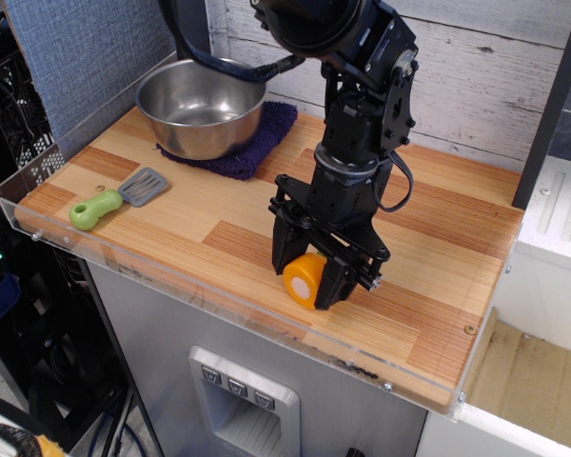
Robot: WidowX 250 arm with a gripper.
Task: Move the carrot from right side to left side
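Both jaws clamp the carrot (305,278) (pale cut face outward) near the table's (171,228) front edge

A striped wooden worktop (171,205) with a clear plastic edge sits on a grey cabinet (171,343). Behind the worktop rise whitewashed wall planks (476,67) and a blue fabric panel (86,48).

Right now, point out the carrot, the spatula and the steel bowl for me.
carrot (304,280): main camera view, on its flat pale-orange cut face, between the gripper's fingers.
spatula (96,208): main camera view, on its green handle.
steel bowl (202,140): main camera view, on its outer front wall.
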